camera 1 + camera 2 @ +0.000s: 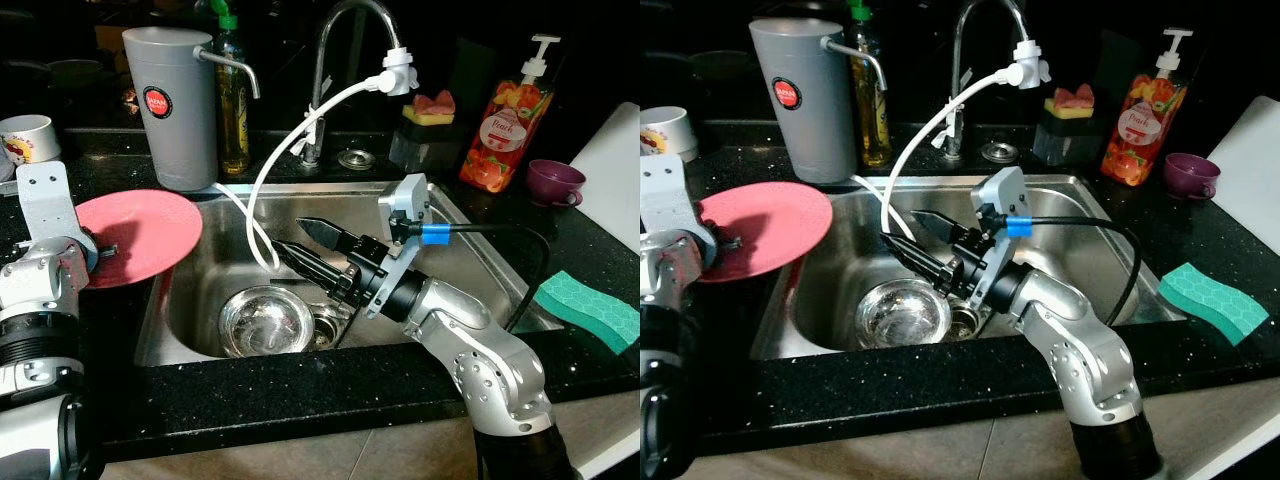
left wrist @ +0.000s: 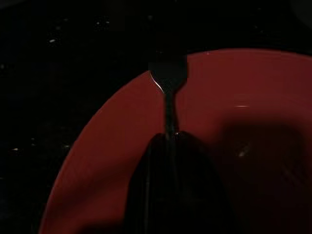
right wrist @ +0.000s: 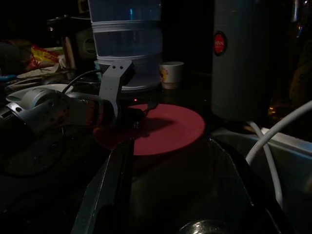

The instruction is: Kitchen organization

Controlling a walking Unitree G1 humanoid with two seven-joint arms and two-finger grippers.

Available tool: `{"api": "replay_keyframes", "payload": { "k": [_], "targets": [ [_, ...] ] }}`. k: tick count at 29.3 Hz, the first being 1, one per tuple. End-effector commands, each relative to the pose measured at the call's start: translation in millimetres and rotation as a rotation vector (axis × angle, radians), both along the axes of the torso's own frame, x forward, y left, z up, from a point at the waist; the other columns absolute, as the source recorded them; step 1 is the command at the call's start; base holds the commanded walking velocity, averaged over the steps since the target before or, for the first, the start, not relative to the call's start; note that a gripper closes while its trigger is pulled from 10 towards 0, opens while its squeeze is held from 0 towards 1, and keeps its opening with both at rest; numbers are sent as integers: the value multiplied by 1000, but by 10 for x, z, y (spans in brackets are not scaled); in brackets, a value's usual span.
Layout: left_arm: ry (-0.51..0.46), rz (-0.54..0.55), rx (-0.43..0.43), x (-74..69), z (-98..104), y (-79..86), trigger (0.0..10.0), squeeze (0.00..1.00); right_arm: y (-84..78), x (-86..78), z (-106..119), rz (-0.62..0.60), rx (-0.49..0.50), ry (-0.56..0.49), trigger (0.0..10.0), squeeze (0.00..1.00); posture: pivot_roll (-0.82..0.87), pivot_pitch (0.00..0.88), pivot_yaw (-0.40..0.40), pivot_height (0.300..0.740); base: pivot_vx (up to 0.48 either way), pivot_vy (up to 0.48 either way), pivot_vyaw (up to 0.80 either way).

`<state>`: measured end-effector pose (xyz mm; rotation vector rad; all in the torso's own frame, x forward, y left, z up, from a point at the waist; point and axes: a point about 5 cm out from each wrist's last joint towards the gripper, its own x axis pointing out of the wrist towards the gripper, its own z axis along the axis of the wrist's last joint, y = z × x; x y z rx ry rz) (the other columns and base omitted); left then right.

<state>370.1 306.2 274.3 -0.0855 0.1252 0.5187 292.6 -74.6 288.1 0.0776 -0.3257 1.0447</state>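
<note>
Presently, at the left edge of the worktop, the left gripper is reaching over the pink plate, which is lying flat on the black counter with its right rim overhanging the sink. In the left wrist view its fingers are pressed together on the thin handle of a dark utensil, probably a fork or spoon; the head is held up, sticking out past the plate's rim. Behind the plate, a grey water dispenser and an oil bottle are standing at the back edge; a white cup is sitting in the back left corner.

Moving right: the sink holds a steel bowl beside the drain, and a white hose is looping down from the tap into the basin. The right gripper is hovering over the sink above the bowl, fingers spread apart, holding nothing, pointing toward the plate.

Further right, along the back edge: a sponge holder, a peach soap bottle, a purple cup. A green sponge is lying near the front right edge, beside a white board.

Progress, as I judge it: early to middling. The utensil is being handled at the plate, not yet let go. The bowl is still waiting in the sink, and the plate is still out on the counter. Where either belongs I cannot tell.
</note>
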Motion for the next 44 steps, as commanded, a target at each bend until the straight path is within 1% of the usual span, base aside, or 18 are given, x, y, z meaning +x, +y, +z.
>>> {"api": "replay_keyframes", "payload": {
  "k": [1, 7, 11, 12, 13, 14, 20, 23, 25, 27, 28, 29, 30, 33, 36, 38, 41, 44],
  "targets": [
    [60, 7, -1, 8, -142, 6, 0, 0, -3, -28, 7, 2, 6, -14, 10000, 0, 92, 148, -53, 740, 0, 0, 0],
    [37, 15, 68, 2, -78, 17, 0, 0, -1, -28, 7, 1, 8, -13, 10000, 0, 92, 148, -53, 740, 0, 0, 0],
    [-76, -5, 129, 4, 111, -57, 0, 0, -9, -22, 8, -7, 12, -12, 10000, 0, 85, 148, -57, 740, 0, 0, 0],
    [-122, -21, 175, -2, 193, -99, 8902, 0, -12, -17, 12, -14, 17, -11, 10000, 0, 82, 147, -58, 740, 0, 0, 0],
    [-151, -32, 208, -7, 246, -130, 8902, 0, -14, -14, 16, -18, 21, -11, 10000, 0, 82, 147, -58, 740, 0, 0, 0],
    [-186, -46, 238, -14, 305, -170, 10000, 0, -18, -8, 20, -25, 27, -10, 10000, 0, 82, 147, -60, 740, 0, 0, 0],
    [-278, -91, 329, -52, 461, -273, 10000, 0, -38, 22, 38, -60, 55, -6, 10000, 0, 78, 146, -62, 740, 0, 0, 0],
    [-356, -228, 372, -97, 563, -431, 10000, 0, -82, 70, 62, -116, 89, 4, 10000, 0, 74, 146, -68, 740, 0, 0, 0],
    [-371, -271, 383, -110, 580, -479, 10000, 0, -96, 81, 65, -130, 96, 5, 10000, 0, 74, 145, -68, 740, 0, 0, 0],
    [-391, -428, 383, -144, 598, -645, 10000, 0, -156, 135, 78, -193, 114, 12, 10000, 0, 72, 144, -71, 740, 0, 0, 0],
    [-391, -428, 383, -144, 598, -645, 10000, 0, -156, 135, 78, -193, 114, 12, 10000, 0, 72, 144, -71, 740, 0, 0, 0],
    [-393, -624, 334, -179, 560, -870, 10000, 0, -244, 209, 86, -278, 127, 25, 10000, 0, 72, 141, -71, 740, 0, 0, 0],
    [-393, -624, 334, -179, 560, -870, 10000, 0, -244, 209, 86, -278, 127, 25, 10000, 0, 72, 141, -71, 740, 0, 0, 0],
    [-375, -854, 220, -214, 454, -1151, 10000, 0, -357, 302, 87, -390, 133, 44, 10000, 0, 72, 141, -71, 740, 0, 0, 0],
    [-356, -983, 209, -239, 363, -1354, 10000, 0, -425, 343, 91, -451, 134, 44, 10000, 0, 58, 137, -68, 740, 0, 0, 0],
    [-309, -1106, 187, -265, 227, -1576, 10000, 0, -480, 363, 96, -511, 121, 33, 10000, 0, 58, 137, -68, 740, 0, 0, 0],
    [-262, -1164, 176, -267, 106, -1694, 10000, 0, -504, 376, 95, -547, 115, 28, 10000, 0, 42, 132, -64, 740, 0, 0, 0],
    [-198, -1149, 129, -214, -42, -1747, 10000, 0, -519, 387, 93, -577, 131, 30, 10000, 0, 42, 132, -64, 740, 0, 0, 0]
  ]
}}
